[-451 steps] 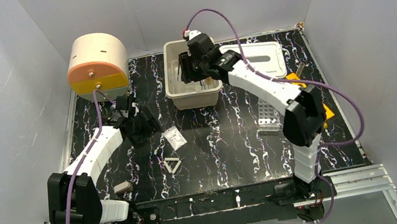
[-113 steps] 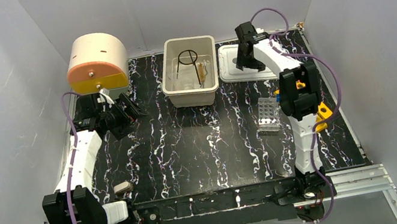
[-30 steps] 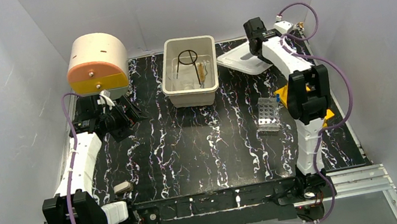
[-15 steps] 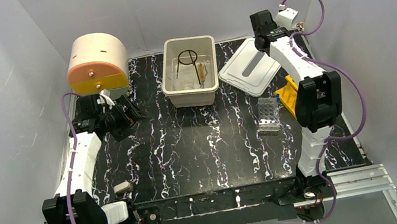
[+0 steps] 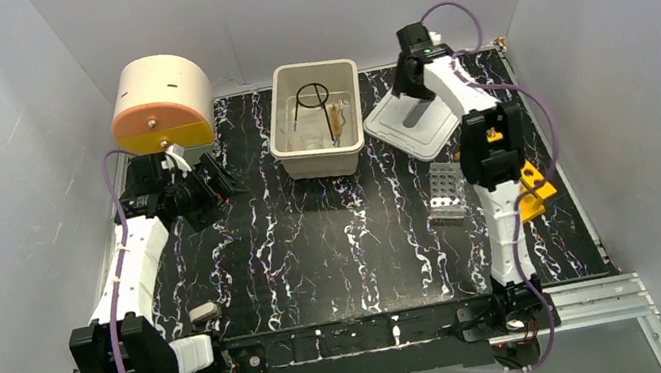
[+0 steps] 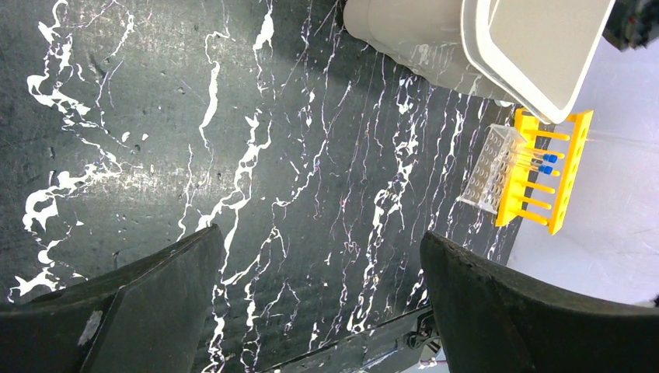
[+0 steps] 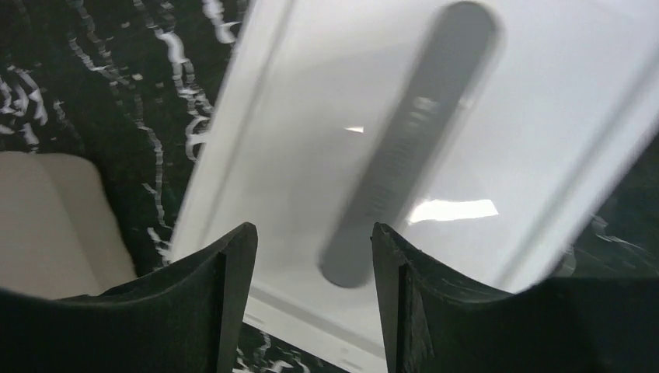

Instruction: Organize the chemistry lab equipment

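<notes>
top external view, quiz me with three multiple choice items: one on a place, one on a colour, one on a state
1. Where is the white lid relative to the beige bin?
A) on top of it
B) on the table to its right
C) inside it

2. What colour is the tube rack?
A) yellow
B) green
C) red

3. What state is the bin in?
A) closed
B) tipped over
C) upright and uncovered

Answers:
1 B, the lid lies flat on the table beside the bin.
2 A, its frame is bright yellow.
3 C, tools show inside through its open top.
</notes>
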### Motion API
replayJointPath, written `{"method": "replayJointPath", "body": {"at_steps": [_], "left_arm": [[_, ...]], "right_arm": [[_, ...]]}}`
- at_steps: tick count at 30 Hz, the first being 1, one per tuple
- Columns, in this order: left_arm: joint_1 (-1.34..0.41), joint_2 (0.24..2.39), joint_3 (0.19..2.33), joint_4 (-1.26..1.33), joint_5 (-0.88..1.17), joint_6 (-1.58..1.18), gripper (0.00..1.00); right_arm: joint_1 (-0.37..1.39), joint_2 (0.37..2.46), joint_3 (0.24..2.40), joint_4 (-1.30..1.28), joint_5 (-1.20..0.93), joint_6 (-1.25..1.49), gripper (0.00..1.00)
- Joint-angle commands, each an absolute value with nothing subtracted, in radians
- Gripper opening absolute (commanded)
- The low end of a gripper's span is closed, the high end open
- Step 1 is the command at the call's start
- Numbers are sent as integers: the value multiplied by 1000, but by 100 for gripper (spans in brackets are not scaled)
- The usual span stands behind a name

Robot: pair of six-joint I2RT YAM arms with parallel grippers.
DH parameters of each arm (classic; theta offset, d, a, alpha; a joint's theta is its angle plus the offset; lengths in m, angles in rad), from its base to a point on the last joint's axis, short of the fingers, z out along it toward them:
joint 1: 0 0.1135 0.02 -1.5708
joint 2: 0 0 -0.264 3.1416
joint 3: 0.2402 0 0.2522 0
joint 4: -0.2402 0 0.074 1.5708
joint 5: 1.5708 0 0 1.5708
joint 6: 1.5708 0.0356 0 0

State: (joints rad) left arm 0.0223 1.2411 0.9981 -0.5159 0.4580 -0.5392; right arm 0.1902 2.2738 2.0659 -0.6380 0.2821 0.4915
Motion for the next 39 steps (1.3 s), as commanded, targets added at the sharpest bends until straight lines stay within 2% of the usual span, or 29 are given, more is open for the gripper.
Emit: {"method": "replayJointPath", "body": {"at_steps": [1, 5, 7, 10, 13, 18, 24, 29, 35, 37, 39], "left_arm": [[18, 1249, 1036, -537, 482, -536, 98], [17, 1255, 1041, -547, 467, -529, 98], [17, 1256, 1040, -552, 458, -528, 98], [17, 1259, 1041, -557, 450, -525, 98], [18, 1265, 1041, -559, 445, -523, 98], [17, 1276, 1046, -559, 443, -523, 98], [17, 1284, 1056, -570, 435, -519, 98], [17, 1284, 1056, -575, 431, -515, 98], [18, 1284, 1054, -574, 431, -514, 98], [17, 1282, 1053, -575, 430, -514, 98], [17, 1281, 1054, -574, 431, -514, 98]], "right_arm": [[266, 2435, 2362, -790, 195, 503, 65], [285, 2620, 2687, -940, 251, 607, 59], [289, 2676, 2773, -976, 278, 644, 54], [298, 2686, 2737, -965, 308, 667, 48], [306, 2663, 2647, -920, 345, 660, 48], [320, 2682, 2630, -906, 397, 623, 53], [323, 2764, 2706, -926, 386, 569, 53], [332, 2796, 2716, -900, 376, 474, 59], [346, 2812, 2714, -899, 406, 397, 61], [348, 2815, 2717, -902, 396, 380, 58], [348, 2812, 2718, -901, 364, 366, 46]]}}
